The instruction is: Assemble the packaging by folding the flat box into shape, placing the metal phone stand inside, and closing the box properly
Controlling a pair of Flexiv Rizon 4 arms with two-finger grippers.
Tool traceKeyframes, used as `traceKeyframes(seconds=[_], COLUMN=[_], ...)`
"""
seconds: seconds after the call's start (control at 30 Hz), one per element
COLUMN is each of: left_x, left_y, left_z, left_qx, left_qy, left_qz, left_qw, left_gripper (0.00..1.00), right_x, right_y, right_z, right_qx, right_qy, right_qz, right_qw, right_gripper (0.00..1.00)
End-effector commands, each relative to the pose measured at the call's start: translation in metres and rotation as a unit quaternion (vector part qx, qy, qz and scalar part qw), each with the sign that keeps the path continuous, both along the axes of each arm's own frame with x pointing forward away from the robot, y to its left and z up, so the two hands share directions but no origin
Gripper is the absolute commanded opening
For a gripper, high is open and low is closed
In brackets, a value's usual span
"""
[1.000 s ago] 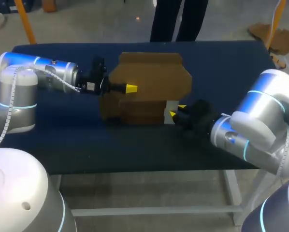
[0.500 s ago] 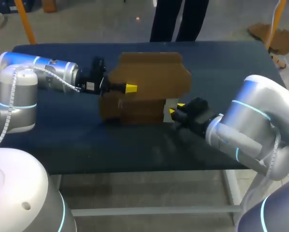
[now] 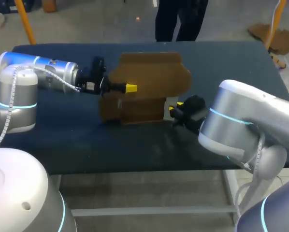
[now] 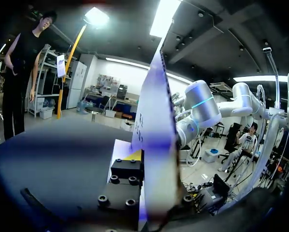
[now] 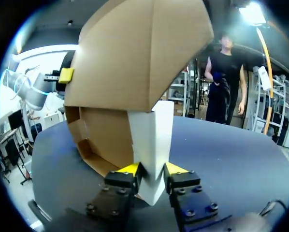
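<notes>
A brown cardboard box stands mid-table with its big lid flap raised. My left gripper is shut on the edge of that flap from the left. In the left wrist view the flap runs edge-on between the fingers of my left gripper. My right gripper is at the box's right end, low near the table. The right wrist view shows this gripper closing on the box's white end flap, a yellow tip on either side of it. The end flap is upright at the open side of the box.
The dark blue table has bare cloth in front of and to both sides of the box. My right arm's elbow rises large over the front right part of the table. The box interior is open toward the right gripper.
My right arm's elbow has swung up and to the left while its gripper stayed at the box's right end, its fingers narrowing onto the white end flap. The left arm and the box have not moved.
</notes>
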State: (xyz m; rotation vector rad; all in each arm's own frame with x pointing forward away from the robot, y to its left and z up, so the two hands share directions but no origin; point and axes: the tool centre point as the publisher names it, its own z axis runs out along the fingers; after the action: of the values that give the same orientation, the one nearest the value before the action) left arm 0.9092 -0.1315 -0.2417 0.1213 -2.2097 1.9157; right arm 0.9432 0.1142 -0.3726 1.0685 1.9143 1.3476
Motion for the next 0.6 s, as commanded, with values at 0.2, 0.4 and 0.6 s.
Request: traceKeyframes(seconds=[0.2,0.4,0.6], left_x=[-0.002,-0.002,-0.002], left_y=[-0.0019,-0.0019,-0.0019], left_z=[-0.0051,-0.0051,-0.0051], left_qx=[0.0,0.0,0.0], left_qy=[0.001,0.001,0.001], left_qz=[-0.003,-0.003,-0.003], left_qw=[1.0,1.0,1.0], left_gripper=[0.0,0.0,0.0], right_x=[0.0183,0.0194,0.0194], right_y=[0.0146,0.0156,0.0156], right_z=[-0.0045,-0.0051,-0.0045], right_qx=[-0.046,-0.048,-0.047], right_qy=[-0.007,-0.004,-0.003], right_qz=[-0.142,-0.147,-0.148], right_qw=[0.989,0.988,0.988], right_gripper=[0.26,0.0,0.0])
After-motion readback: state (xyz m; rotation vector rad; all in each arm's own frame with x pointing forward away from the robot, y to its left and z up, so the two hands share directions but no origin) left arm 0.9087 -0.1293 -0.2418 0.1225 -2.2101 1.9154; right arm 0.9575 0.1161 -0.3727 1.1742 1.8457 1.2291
